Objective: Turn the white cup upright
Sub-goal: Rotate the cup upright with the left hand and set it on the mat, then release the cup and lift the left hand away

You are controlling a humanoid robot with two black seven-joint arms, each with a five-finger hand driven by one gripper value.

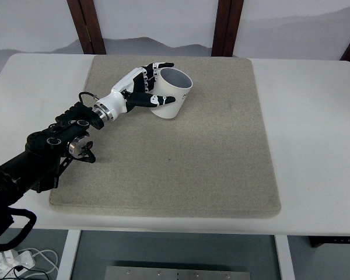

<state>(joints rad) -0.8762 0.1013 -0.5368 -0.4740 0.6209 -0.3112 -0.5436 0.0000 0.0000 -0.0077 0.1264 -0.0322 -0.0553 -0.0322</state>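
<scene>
Left hand wrapped around the white cup, thumb across the near side of the wall, the other fingers curled over the far side and up against the rim. Reaches in from the left edge on a black arm stretched diagonally over the tabletop. Cup held near the far edge of the beige mat, mouth open upward and tipped slightly away, grey inside showing, base low and seemingly touching or just off the mat; cannot tell which. Side grip around the body rather than a pinch at the rim: probably chosen so the wrist can roll the cup about its own axis and set it down flat. Judged from the tilt, flip nearly complete, with only levelling and release left. Mat likely there to stop the cup from sliding or clattering on landing. Risk: letting go before the base sits flat, letting the cup topple back onto its side. Right hand not visible anywhere.
</scene>
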